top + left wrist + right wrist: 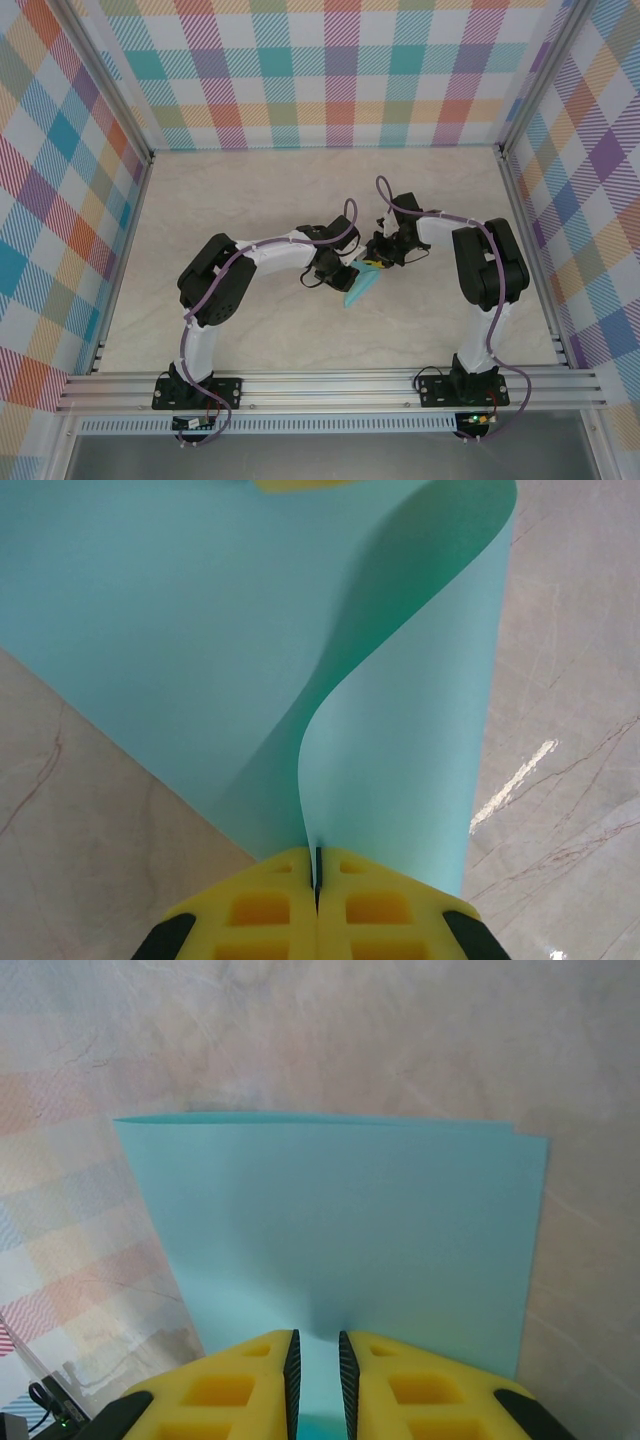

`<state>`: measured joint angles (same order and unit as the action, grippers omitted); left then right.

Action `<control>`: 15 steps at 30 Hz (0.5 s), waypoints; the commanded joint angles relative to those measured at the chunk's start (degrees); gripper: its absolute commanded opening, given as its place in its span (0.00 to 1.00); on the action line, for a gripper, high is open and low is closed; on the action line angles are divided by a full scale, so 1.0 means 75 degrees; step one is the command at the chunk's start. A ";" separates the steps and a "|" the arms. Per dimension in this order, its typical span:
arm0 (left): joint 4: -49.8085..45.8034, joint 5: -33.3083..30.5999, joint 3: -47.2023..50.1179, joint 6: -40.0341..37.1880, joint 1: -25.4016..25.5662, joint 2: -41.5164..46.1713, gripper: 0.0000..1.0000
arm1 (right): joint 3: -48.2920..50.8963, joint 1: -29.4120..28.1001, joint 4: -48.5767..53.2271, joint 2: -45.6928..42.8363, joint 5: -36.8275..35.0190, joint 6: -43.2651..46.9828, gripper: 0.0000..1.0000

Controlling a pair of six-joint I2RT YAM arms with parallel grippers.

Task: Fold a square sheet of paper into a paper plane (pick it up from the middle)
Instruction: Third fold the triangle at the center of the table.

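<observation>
Turquoise, thin and matte, the square sheet of paper sits between the tips of the two arms over the middle of the pale marbled tabletop. From above it reads as a narrow slanted strip.

The left end effector, a pair of yellow moulded fingers, is pressed together on the near edge of the sheet. That edge runs straight into the seam between the fingertips, with no gap. Ahead of those fingers the sheet is doubled over in a loose, uncreased curve. One layer spreads wide to the left and forward, the other sweeps up and to the right. Bare tabletop shows below it on either side.

The right end effector, yellow with black inner pads, has its fingers a narrow slit apart, and turquoise shows through the slit. Straight ahead of it the sheet stands face-on as a broad flat panel. At the far right corner a second layer sits slightly offset from the first. Whether these fingers touch the sheet I cannot tell.

In the overhead view the two end effectors are just beside each other, and the sheet slants down from them toward the arms' bases. Purple cables run along the left arm and the right arm.
</observation>
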<state>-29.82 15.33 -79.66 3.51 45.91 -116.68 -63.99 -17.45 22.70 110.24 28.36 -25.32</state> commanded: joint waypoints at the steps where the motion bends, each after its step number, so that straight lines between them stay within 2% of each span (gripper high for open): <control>1: -0.0058 -0.0146 0.0090 -0.0149 -0.0116 -0.0185 0.03 | 0.0168 0.0107 0.0000 -0.0401 -0.0220 -0.0336 0.21; 7: -0.0015 -0.0125 0.0112 -0.0171 -0.0117 -0.0136 0.03 | 0.1049 0.0894 -0.0460 -0.1896 -0.0170 -0.1061 0.23; 9: -0.0020 -0.0111 0.0110 -0.0184 -0.0120 -0.0144 0.02 | 0.1449 0.0900 -0.0662 -0.2323 0.0001 -0.1165 0.22; 12: -0.0012 -0.0090 0.0122 -0.0188 -0.0119 -0.0134 0.02 | 0.2481 0.0821 -0.1706 -0.2962 0.0676 -0.1836 0.17; 15: 0.0016 -0.0059 0.0126 -0.0184 -0.0112 -0.0146 0.03 | 0.3430 0.0464 -0.2686 -0.3561 0.0820 -0.2545 0.13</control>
<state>-29.76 15.35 -79.66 3.16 45.91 -116.68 -42.94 -11.81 10.04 85.71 30.87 -38.22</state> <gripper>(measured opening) 0.046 0.135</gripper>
